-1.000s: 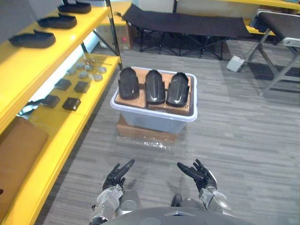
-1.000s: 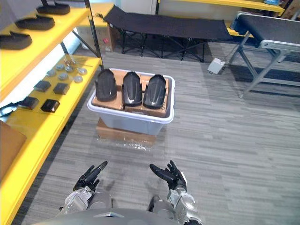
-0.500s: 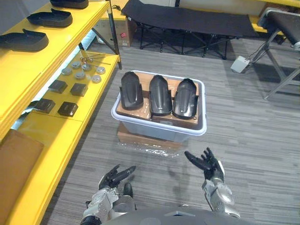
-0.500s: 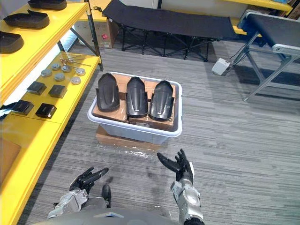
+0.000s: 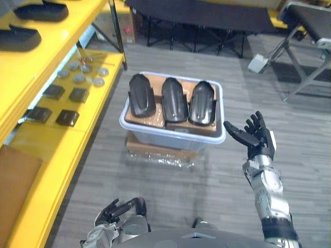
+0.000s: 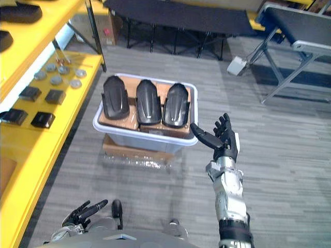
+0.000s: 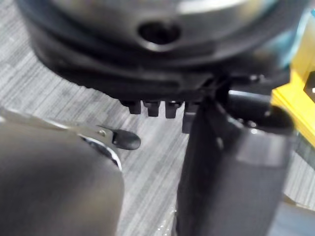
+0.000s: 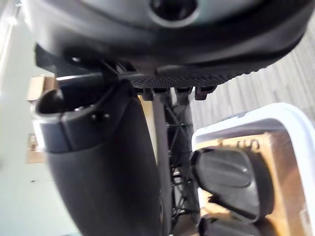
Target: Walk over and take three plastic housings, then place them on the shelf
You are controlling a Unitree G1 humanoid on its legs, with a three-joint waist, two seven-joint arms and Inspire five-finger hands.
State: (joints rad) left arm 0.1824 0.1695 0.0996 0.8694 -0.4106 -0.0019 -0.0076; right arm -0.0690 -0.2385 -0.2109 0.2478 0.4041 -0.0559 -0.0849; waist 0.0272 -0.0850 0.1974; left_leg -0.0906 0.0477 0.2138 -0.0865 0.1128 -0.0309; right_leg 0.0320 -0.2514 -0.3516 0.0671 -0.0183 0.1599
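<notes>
Three housings [image 5: 174, 101] in bin [image 5: 165, 138], beside spread right robot hand [image 5: 257, 137].

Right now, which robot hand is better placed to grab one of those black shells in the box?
The right hand, probably. It hovers open just beside the bin, close to the nearest plastic housing. The left hand hangs low, open too, well short of the bin.
</notes>
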